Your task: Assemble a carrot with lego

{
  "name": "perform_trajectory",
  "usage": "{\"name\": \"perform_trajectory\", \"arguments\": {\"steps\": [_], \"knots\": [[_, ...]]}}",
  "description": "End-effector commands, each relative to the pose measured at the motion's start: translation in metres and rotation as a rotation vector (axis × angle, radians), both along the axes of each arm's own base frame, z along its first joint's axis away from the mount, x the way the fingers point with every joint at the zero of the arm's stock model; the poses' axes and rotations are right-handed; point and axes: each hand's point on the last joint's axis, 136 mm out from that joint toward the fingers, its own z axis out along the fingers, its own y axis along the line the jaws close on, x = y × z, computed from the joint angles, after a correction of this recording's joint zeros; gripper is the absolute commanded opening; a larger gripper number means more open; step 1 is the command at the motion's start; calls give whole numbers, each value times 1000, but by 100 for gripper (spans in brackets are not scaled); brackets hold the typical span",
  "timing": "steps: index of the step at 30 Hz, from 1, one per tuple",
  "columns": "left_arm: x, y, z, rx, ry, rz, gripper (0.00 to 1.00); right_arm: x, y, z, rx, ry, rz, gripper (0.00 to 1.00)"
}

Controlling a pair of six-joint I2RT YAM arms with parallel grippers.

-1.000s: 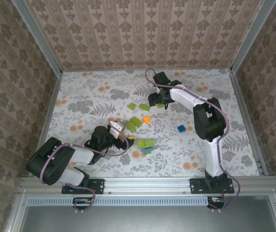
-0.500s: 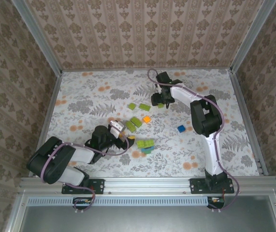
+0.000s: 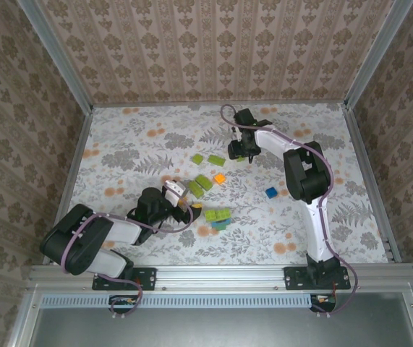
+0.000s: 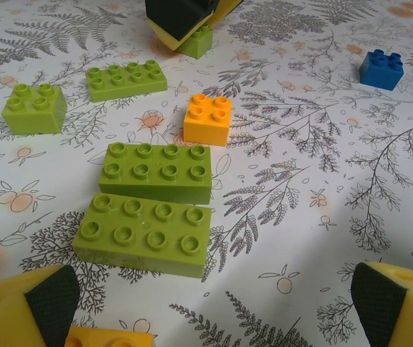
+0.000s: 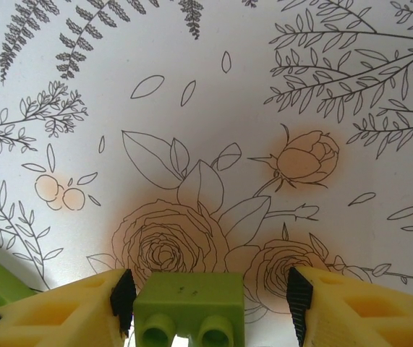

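Right gripper [image 5: 206, 296] is narrowing since a second ago, jaws straddling but not yet pinching the small lime-green plastic brick [image 5: 188, 307] between them. It's looking light, rigid and slick, so I'd be squeezing its flat sides. Left gripper [image 4: 213, 300] is gaping wide, empty.

The left arm [image 3: 119, 233] and the right arm [image 3: 318, 231] are built alike: rounded white link shells set between bulky black joint housings. A thin purple cable [image 3: 224, 110] runs along each arm and stands off in loops at the joints. Each arm rises from a flat black base plate [image 3: 327, 276] fixed to a silver aluminium rail [image 3: 220, 272] at the near edge of the worktop [image 3: 141, 137]. The left hand [image 4: 213, 311] has two chunky, angular yellow plastic fingers [image 4: 3, 318], each faced on its inner side with a black pad [image 4: 50, 303]. The right hand [image 5: 210, 303] matches it, with yellow fingers showing triangular cut-outs and black inner pads.
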Motion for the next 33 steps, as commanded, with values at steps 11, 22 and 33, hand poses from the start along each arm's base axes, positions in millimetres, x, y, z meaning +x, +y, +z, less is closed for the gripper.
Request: {"name": "perform_trajectory", "arguments": {"steps": [11, 22, 33], "knots": [[-1, -6, -3, 12, 10, -30, 100, -15, -5, -17, 52, 54, -3, 55], [-10, -9, 2, -12, -2, -69, 100, -21, -2, -4, 83, 50, -12, 41], [-80, -45, -15, 56, -54, -318, 100, -55, 10, 32, 65, 20, 13, 39]]}}
